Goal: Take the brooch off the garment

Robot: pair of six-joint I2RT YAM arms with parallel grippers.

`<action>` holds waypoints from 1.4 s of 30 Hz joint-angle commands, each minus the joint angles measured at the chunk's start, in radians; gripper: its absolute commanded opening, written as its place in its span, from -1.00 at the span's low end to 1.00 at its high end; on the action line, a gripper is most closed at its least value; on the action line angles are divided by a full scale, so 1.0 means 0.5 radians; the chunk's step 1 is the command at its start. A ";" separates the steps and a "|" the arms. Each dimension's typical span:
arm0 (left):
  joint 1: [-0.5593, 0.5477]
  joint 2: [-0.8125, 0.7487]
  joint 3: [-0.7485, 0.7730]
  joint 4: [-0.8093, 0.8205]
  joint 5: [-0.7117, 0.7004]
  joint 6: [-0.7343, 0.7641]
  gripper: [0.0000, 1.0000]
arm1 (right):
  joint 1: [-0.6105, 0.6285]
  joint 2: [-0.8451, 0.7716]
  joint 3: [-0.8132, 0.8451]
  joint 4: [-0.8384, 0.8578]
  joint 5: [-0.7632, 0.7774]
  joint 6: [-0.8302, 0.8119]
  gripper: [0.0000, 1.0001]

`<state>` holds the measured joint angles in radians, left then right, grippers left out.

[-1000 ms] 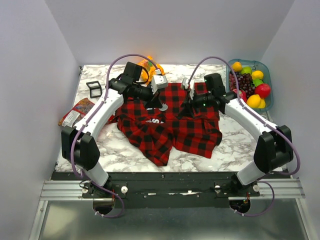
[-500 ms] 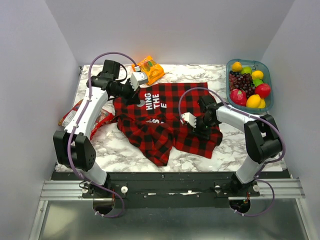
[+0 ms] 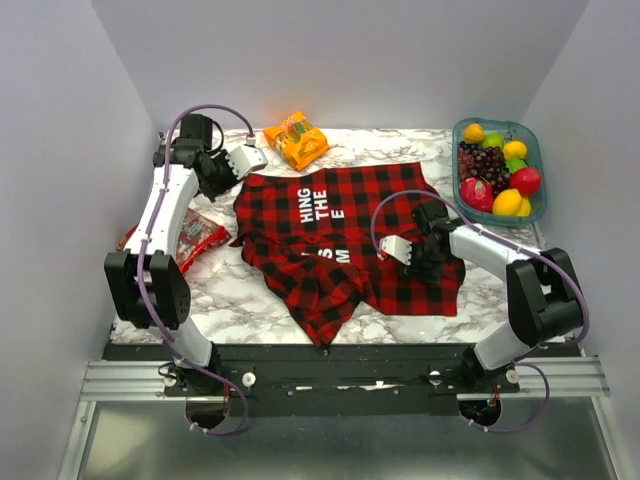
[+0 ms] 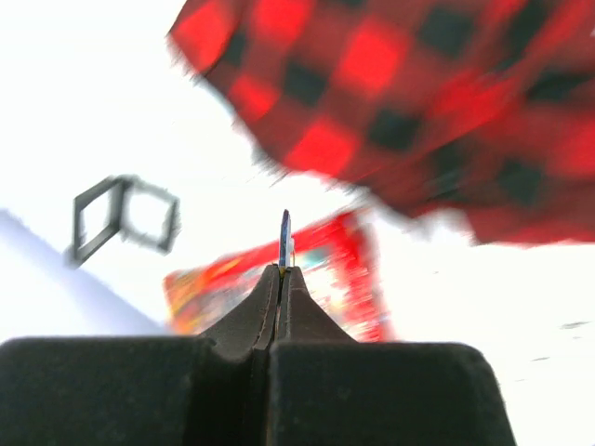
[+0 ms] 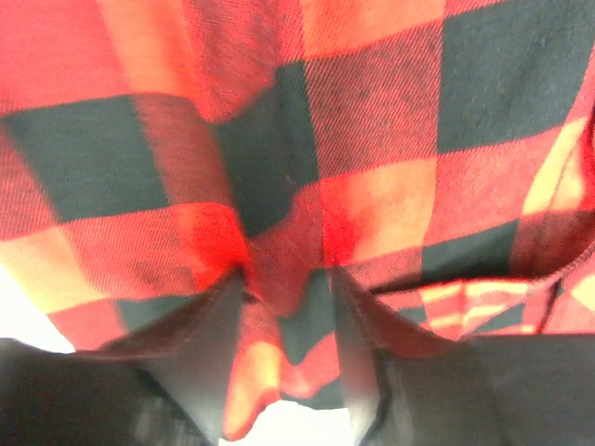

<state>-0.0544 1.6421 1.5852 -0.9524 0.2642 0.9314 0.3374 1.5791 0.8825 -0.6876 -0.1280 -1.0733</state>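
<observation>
**A:** Where does the garment sit?

**B:** The garment point(image 3: 390, 215) lies spread on the marble table point(image 3: 470, 300). It covers the middle and reaches out toward 3 o'clock, and a rumpled corner points to 6. Its white lettering point(image 3: 318, 207) faces up near the centre.

**A:** And the left gripper?

**B:** The left gripper point(image 4: 282, 279) is up at about 10 o'clock, near the garment's far-left corner. In its wrist view it is apart from the cloth. The jaws are pressed tight together, and a thin bluish sliver point(image 4: 284, 237) stands up from between the tips. It is edge-on and blurred, so I cannot tell if it is the brooch.

**A:** The right one?

**B:** The right gripper point(image 5: 286, 283) is down on the garment at around 4 o'clock. Its fingers point(image 5: 351, 325) stand partway apart with a ridge of plaid bunched between them. The cloth lies loose between them, so it is not pinching a fold.

**A:** Anything else on the table?

**B:** An orange packet point(image 3: 296, 139) lies at 12 o'clock, just beyond the garment's far edge. A tray point(image 3: 500, 121) of fruit sits at 2. A red packet point(image 3: 195, 238) lies at 9, partly under the left arm. The left wrist view also shows a blurred black square frame point(image 4: 121, 218) near that packet.
</observation>
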 commanded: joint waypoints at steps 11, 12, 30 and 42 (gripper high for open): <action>0.253 1.020 0.870 0.079 -0.749 0.589 -1.00 | -0.061 -0.274 0.376 -0.303 -0.496 0.502 0.99; 0.256 1.038 0.870 0.107 -0.767 0.589 -1.00 | -0.061 -0.280 0.379 -0.303 -0.484 0.493 0.99; 0.262 1.321 0.910 0.401 -0.952 0.595 -1.00 | -0.061 -0.167 0.450 -0.318 -0.542 0.579 0.99; 0.271 1.434 0.968 0.450 -0.998 0.567 -1.00 | -0.061 -0.121 0.465 -0.334 -0.569 0.597 0.99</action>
<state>0.0731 2.3325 2.0346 -0.7448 -0.2081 1.2186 0.3065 1.4986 1.0931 -0.8307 -0.3832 -0.7895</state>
